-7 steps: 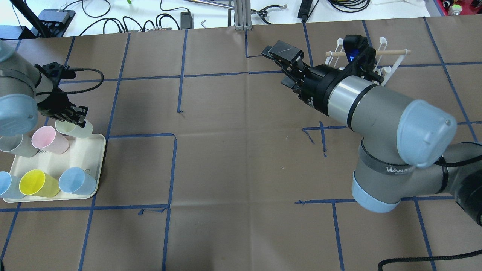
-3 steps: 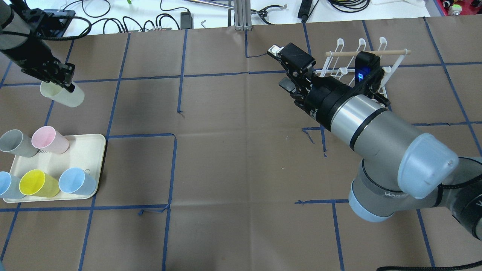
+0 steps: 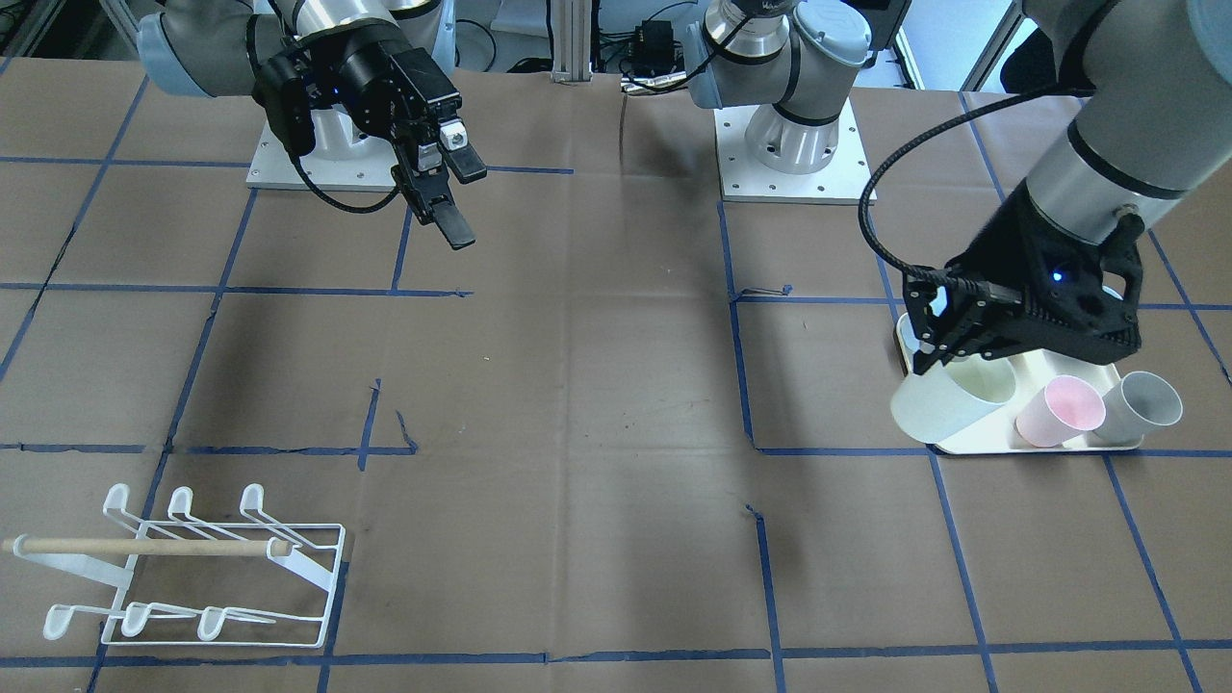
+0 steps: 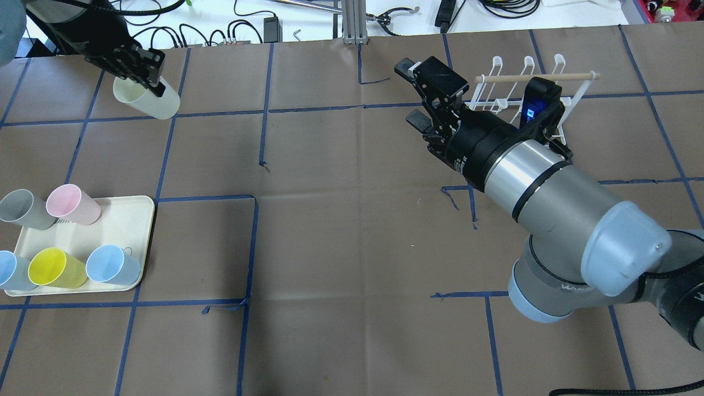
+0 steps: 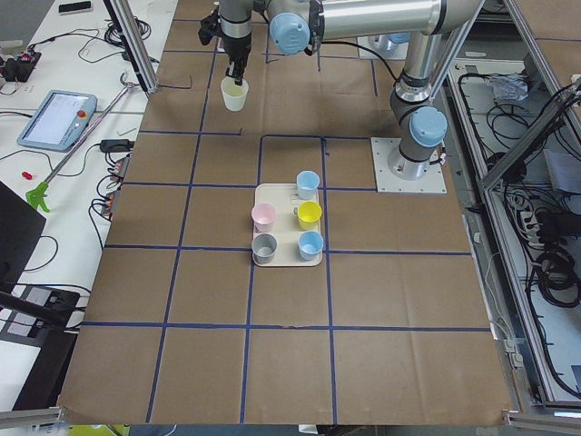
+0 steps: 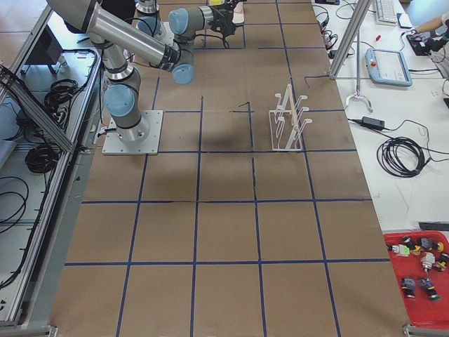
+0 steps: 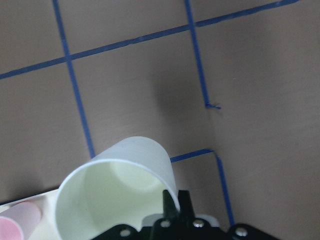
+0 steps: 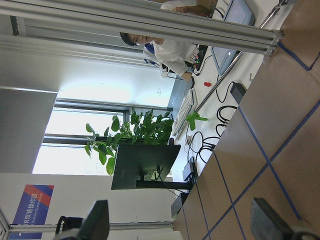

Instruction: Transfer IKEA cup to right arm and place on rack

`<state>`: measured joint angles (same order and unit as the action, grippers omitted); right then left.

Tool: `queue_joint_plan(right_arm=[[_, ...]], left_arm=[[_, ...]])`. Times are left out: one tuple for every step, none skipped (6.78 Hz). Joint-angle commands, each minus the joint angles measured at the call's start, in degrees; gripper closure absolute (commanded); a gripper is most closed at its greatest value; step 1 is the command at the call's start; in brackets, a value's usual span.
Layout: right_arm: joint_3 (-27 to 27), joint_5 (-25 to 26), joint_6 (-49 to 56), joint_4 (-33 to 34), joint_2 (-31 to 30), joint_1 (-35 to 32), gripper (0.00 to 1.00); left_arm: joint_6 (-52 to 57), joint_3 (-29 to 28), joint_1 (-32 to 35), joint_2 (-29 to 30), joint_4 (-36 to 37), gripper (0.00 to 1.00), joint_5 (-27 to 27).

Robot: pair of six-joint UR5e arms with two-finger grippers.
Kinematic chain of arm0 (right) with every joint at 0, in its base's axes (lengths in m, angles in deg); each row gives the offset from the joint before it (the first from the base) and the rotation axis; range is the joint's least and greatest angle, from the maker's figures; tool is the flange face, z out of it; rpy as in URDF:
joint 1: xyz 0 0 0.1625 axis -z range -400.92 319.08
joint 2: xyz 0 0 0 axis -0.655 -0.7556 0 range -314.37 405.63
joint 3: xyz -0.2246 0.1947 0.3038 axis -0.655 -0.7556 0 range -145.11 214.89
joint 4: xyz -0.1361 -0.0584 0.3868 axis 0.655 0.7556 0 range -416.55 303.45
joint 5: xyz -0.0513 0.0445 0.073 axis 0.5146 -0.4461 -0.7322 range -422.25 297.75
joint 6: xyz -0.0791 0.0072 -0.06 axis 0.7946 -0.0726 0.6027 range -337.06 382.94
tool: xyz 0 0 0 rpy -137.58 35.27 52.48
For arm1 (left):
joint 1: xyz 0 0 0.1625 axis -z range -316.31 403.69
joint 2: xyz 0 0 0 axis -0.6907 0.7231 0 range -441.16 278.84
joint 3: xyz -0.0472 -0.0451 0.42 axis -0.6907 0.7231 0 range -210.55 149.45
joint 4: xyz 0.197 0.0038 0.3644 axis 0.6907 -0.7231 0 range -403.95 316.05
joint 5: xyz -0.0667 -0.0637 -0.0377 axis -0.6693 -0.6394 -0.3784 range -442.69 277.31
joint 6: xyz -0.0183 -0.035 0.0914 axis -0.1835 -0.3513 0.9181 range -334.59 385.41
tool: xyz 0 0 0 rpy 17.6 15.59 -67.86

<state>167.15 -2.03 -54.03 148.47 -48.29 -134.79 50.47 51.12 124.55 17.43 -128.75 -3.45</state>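
My left gripper (image 4: pixel 149 81) is shut on the rim of a pale cream cup (image 4: pixel 147 99) and holds it tilted in the air over the table's far left. The cup also shows in the front view (image 3: pixel 948 402), in the left view (image 5: pixel 235 94) and in the left wrist view (image 7: pixel 117 192). My right gripper (image 4: pixel 410 92) is open and empty, raised near the table's far middle, just left of the white wire rack (image 4: pixel 572 99). It also shows in the front view (image 3: pixel 460 197). The rack (image 3: pixel 192 568) is empty, with a wooden dowel across it.
A cream tray (image 4: pixel 129 220) at the near left holds several cups: grey (image 4: pixel 25 208), pink (image 4: pixel 71 203), yellow (image 4: pixel 55 268) and blue (image 4: pixel 113 265). Blue tape lines cross the brown table cover. Cables and tools lie beyond the far edge.
My left gripper has lifted the cream cup off the tray and carried it up, away and to the right. My right gripper has turned a little and shifted slightly.
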Motion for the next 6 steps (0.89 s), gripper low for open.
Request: queue_joint_plan(right_arm=[[-0.07, 0.69, -4.64, 0.03, 0.14, 0.0, 0.0], [-0.16, 0.7, -7.38, -0.31, 0.23, 0.0, 0.0], [-0.16, 0.7, -7.49, -0.67, 0.23, 0.0, 0.0], [-0.07, 0.61, -6.97, -1.02, 0.06, 0.0, 0.0], [-0.07, 0.69, -7.84, -3.02, -0.03, -0.09, 0.0], [0.02, 0.7, -7.93, -4.26, -0.03, -0.09, 0.0]], left_arm=[[0.17, 0.77, 0.62, -1.73, 3.12, 1.0, -14.4], [0.34, 2.51, 0.62, -1.65, 8.98, 1.0, -22.12], [0.34, 5.84, 0.97, -1.73, 17.3, 1.0, -31.42], [-0.18, 11.01, 1.14, -1.82, 29.65, 1.0, -37.78], [-0.19, 15.58, 1.41, -1.3, 40.57, 1.0, -41.15], [-0.45, 19.98, 1.84, 0.27, 55.64, 1.0, -43.53]])
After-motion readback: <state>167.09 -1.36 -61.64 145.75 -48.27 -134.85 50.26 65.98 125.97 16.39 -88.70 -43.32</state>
